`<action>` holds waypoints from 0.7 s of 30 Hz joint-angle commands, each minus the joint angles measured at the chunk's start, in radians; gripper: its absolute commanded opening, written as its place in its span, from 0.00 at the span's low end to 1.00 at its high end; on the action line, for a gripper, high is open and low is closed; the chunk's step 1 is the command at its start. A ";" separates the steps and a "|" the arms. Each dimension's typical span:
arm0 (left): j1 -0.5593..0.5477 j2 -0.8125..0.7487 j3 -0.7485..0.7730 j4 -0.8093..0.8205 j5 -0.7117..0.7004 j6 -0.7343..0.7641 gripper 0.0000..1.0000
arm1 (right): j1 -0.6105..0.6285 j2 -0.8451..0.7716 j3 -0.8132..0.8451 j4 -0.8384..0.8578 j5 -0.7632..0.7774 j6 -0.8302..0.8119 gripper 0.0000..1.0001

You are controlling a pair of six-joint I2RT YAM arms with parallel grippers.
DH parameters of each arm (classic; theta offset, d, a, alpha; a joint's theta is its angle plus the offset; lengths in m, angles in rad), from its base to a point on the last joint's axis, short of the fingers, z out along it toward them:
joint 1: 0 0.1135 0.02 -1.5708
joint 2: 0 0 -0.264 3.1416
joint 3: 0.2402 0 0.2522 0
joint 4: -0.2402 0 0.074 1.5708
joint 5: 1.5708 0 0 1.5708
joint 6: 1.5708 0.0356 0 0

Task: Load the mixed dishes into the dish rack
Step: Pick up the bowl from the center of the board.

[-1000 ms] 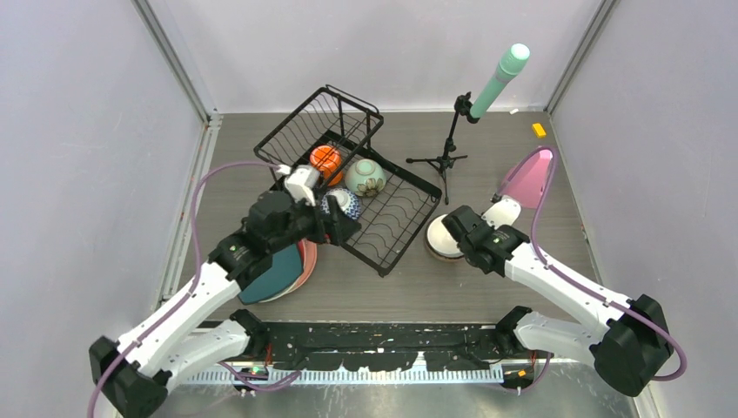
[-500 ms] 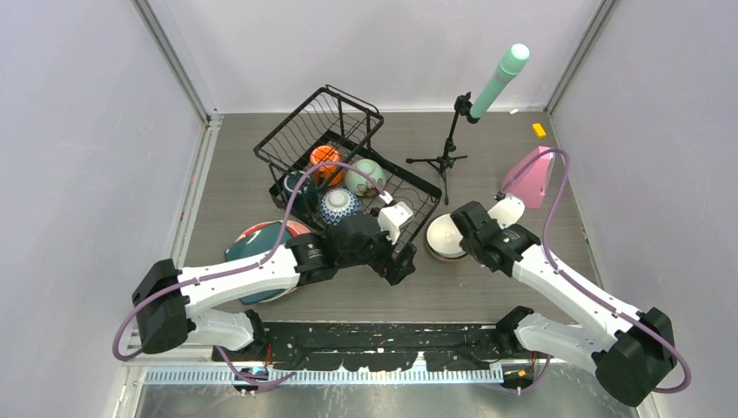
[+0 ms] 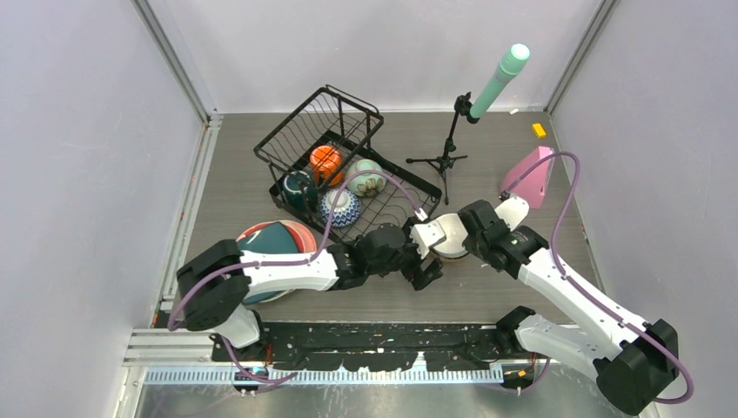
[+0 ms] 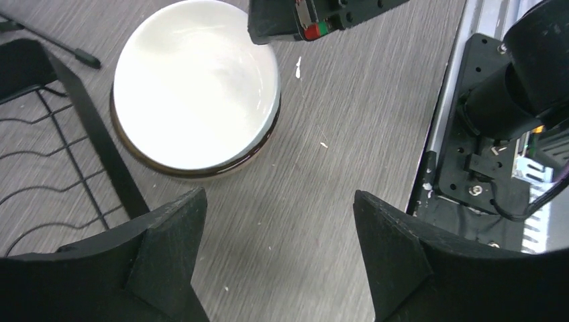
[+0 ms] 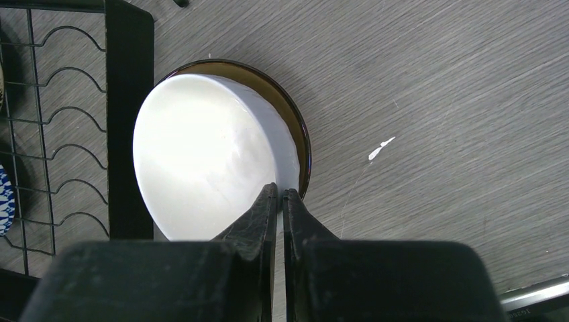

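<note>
Bowl (image 5: 208, 168), glossy white, is held over a dark brown bowl (image 5: 296, 127) beside the black wire dish rack (image 5: 127, 100). The right gripper (image 5: 280, 191) is closed at its rim; the left gripper (image 4: 276, 201) hovers wide open.

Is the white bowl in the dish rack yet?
No, the right gripper holds the white bowl over a dark-rimmed bowl on the table, beside the dish rack.

One rack (image 3: 405, 205); two mugs (image 3: 298, 189) (image 3: 325, 160); four bowls (image 3: 366, 178) (image 3: 339, 206) (image 3: 448, 233) (image 5: 285, 107); three plates (image 3: 271, 242) (image 3: 306, 233) (image 3: 246, 232); one tripod (image 3: 448, 144); one wedge (image 3: 531, 178).
</note>
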 commanded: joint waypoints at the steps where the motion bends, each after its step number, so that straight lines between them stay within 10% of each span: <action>1: -0.006 0.075 0.044 0.184 0.022 0.052 0.78 | -0.006 -0.041 0.061 0.007 0.002 0.001 0.00; 21: -0.017 0.268 0.072 0.396 0.018 0.186 0.67 | -0.022 -0.064 0.058 -0.012 -0.042 0.018 0.00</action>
